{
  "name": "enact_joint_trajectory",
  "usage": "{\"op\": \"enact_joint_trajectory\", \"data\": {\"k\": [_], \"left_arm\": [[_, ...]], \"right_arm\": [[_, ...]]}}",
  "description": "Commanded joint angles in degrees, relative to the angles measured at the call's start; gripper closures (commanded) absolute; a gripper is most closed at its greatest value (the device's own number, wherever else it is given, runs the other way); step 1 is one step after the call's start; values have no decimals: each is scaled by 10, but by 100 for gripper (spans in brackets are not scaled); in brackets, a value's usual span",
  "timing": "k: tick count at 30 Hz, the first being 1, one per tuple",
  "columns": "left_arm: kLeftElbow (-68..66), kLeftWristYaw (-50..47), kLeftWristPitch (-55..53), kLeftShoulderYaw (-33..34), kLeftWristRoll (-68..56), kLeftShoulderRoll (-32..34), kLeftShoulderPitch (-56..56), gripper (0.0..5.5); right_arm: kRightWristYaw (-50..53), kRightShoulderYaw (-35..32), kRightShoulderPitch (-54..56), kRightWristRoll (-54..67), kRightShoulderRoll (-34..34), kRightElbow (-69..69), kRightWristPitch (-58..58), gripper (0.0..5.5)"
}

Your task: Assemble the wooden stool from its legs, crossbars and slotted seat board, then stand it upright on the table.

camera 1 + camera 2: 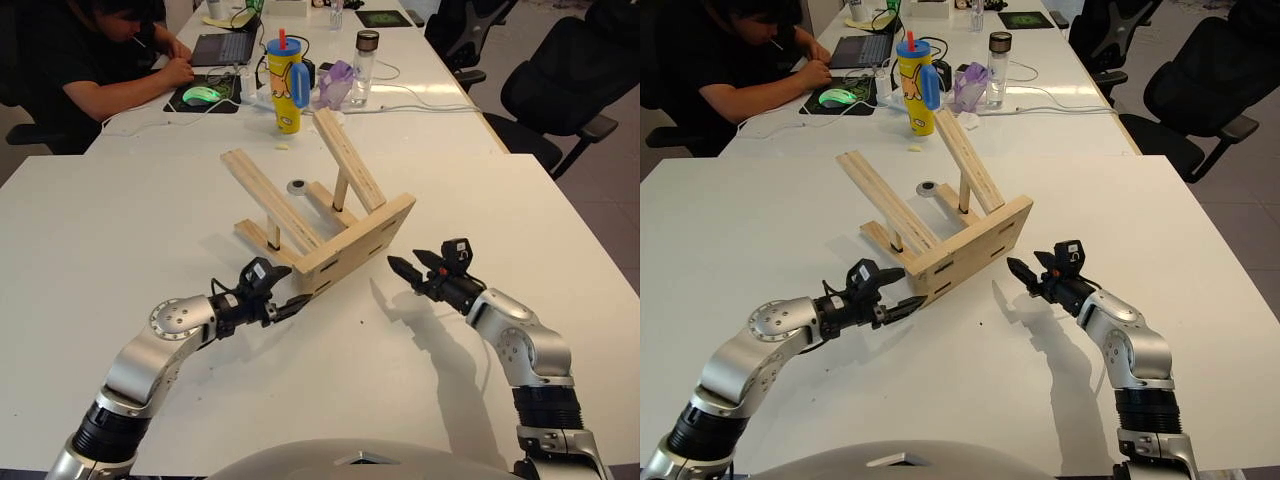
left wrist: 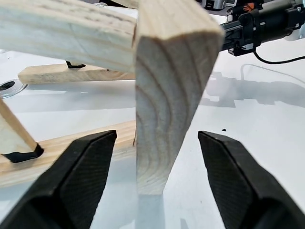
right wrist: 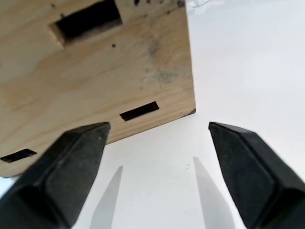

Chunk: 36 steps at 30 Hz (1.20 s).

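Observation:
The wooden stool (image 1: 318, 205) lies tipped on the white table (image 1: 120, 250). Its slotted seat board (image 1: 355, 243) rests on one long edge, and its legs (image 1: 270, 200) slant up and away toward the back. My left gripper (image 1: 290, 305) is open, its fingers (image 2: 81, 176) straddling the near left end of the seat board (image 2: 164, 95) without pressing on it. At the board's right end, my right gripper (image 1: 405, 268) is open and sits a short gap away. The right wrist view has the slotted face (image 3: 95, 62) just ahead of that gripper (image 3: 157, 157).
A small round grey disc (image 1: 297, 186) lies on the table behind the stool. The table beyond holds a yellow tumbler (image 1: 285, 85), a clear bottle (image 1: 363, 65) and a laptop (image 1: 222, 47), with a person seated there. Black office chairs (image 1: 560, 90) stand at the right.

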<state>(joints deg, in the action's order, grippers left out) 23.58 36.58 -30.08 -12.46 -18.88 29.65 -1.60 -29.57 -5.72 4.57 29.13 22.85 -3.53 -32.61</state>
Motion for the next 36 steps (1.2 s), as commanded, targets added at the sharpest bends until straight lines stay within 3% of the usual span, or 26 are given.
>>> {"op": "enact_joint_trajectory", "data": {"k": [1, 8, 10, 14, 18, 21, 25, 31, 36], "left_arm": [[-17, 3, 5, -3, -2, -19, -16, 287], [-37, 15, 9, -2, -3, -30, -23, 393], [-45, 8, 2, 11, -16, -43, -32, 402], [-40, -55, -76, 106, -154, -135, -88, 402], [-68, -254, -104, 273, -451, -247, -202, 406], [-120, -361, -60, 349, -572, -259, -276, 411], [-206, -439, 4, 436, -626, -251, -318, 419], [-318, -454, 43, 502, -622, -213, -341, 419], [-385, -413, 43, 496, -580, -188, -336, 419]], "right_arm": [[0, 7, 3, -26, -1, 19, 15, 163], [11, 0, 3, -53, -9, 52, 38, 163], [14, 0, 5, -59, -11, 62, 43, 163], [16, -1, 9, -67, -18, 81, 50, 163], [15, 3, 7, -70, -25, 85, 49, 163], [18, 5, 5, -70, -31, 87, 47, 163], [21, 10, 10, -70, -40, 87, 47, 163], [22, 20, 17, -74, -51, 92, 43, 163], [22, 27, 22, -77, -59, 99, 45, 163]]}}
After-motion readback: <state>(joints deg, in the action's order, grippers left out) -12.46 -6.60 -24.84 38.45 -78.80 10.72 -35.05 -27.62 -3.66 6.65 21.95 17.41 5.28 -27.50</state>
